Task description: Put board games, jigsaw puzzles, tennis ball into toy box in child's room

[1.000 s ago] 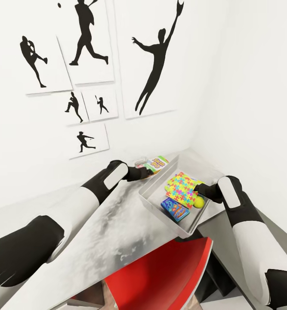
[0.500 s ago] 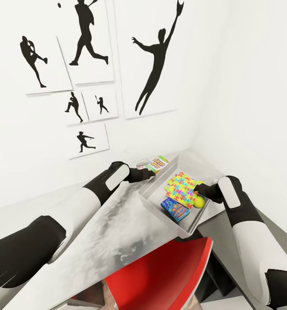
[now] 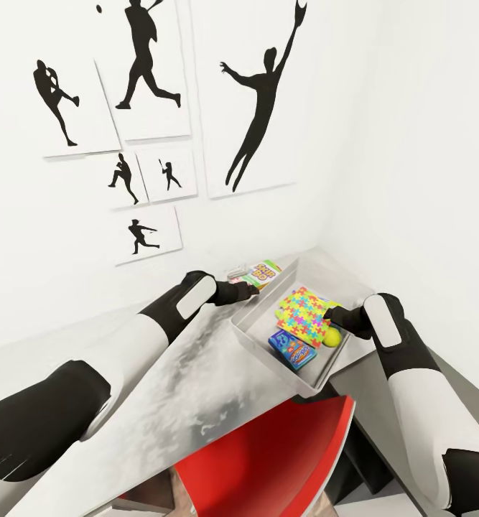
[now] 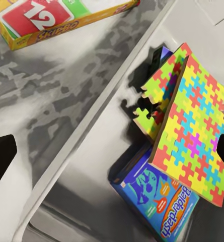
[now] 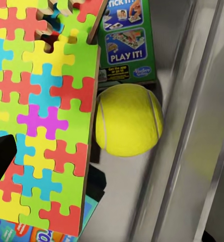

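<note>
The grey toy box (image 3: 264,355) stands on the table (image 3: 196,373) in the corner. Inside it lie the colourful jigsaw puzzles (image 3: 304,316), a blue board game (image 3: 292,350) and the tennis ball (image 3: 332,336). In the right wrist view the tennis ball (image 5: 128,120) rests against a green board game (image 5: 124,40) tucked under a puzzle (image 5: 41,116). A yellow Skip-Bo board game (image 3: 262,273) lies on the table outside the box, by the wall. My left gripper (image 3: 248,286) hovers open over the box's wall, next to that game (image 4: 56,20). My right gripper (image 3: 330,314) hangs open above the puzzles.
A red chair (image 3: 268,459) is pushed up to the table's front edge. White walls close the corner behind and to the right, hung with black baseball silhouettes (image 3: 257,108). The table's dark side panel (image 3: 368,424) drops away beneath my right arm.
My left arm has crept slightly toward the toy box. The right arm and the toys in the box have not moved.
</note>
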